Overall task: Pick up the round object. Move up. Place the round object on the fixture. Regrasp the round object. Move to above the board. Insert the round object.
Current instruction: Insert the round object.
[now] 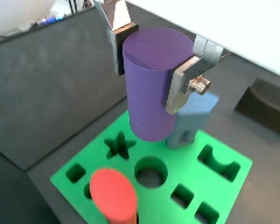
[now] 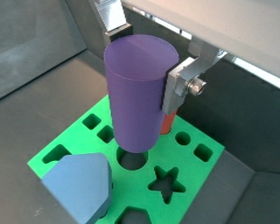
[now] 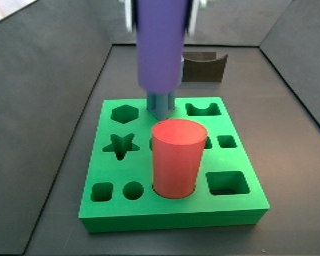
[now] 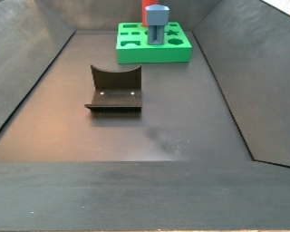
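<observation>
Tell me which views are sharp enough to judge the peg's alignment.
In both wrist views the round object between the gripper fingers is crisp; in a side view it looks blurred; in a side view the board is small and far.

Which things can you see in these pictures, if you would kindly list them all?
round object: one, purple, upright between the end effector's fingers, lower end well above the board.
board: one, bright green, on the dark floor, under the end effector.
red cylinder: one, red, standing upright in the board.
hexagonal peg: one, light blue, standing in the board beside the round object.
fixture: one, dark brown, on the floor apart from the board.
end effector: one, silver fingers, shut on the round object above the board.
</observation>
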Robot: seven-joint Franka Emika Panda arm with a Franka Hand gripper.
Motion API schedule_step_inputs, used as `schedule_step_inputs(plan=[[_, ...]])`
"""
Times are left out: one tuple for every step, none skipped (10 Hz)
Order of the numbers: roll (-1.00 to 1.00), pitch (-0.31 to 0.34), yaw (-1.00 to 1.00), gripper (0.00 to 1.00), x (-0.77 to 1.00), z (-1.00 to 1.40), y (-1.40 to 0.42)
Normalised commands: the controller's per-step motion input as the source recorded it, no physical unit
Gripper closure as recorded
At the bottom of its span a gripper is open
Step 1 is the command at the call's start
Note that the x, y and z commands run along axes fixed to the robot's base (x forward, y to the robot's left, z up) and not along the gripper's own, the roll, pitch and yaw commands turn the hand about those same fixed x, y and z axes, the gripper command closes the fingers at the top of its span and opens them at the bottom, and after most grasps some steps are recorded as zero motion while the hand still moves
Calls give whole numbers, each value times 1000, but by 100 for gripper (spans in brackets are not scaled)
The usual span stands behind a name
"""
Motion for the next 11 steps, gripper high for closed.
schedule_step_inputs(plan=[[94, -94, 37, 100, 160, -680, -117], [89, -121, 0, 100, 71, -683, -89], [103, -106, 14, 100, 123, -671, -66], [107, -97, 37, 100, 140, -651, -63], [90, -84, 40, 100, 140, -623, -51], [107, -80, 49, 100, 123, -649, -14], [166, -57, 86, 100, 0, -643, 0], [94, -33, 86, 100, -54, -386, 0], [0, 0, 0, 100, 0, -11, -40], [-4, -10, 0, 100, 0, -217, -71], [0, -39, 0, 100, 0, -340, -106]])
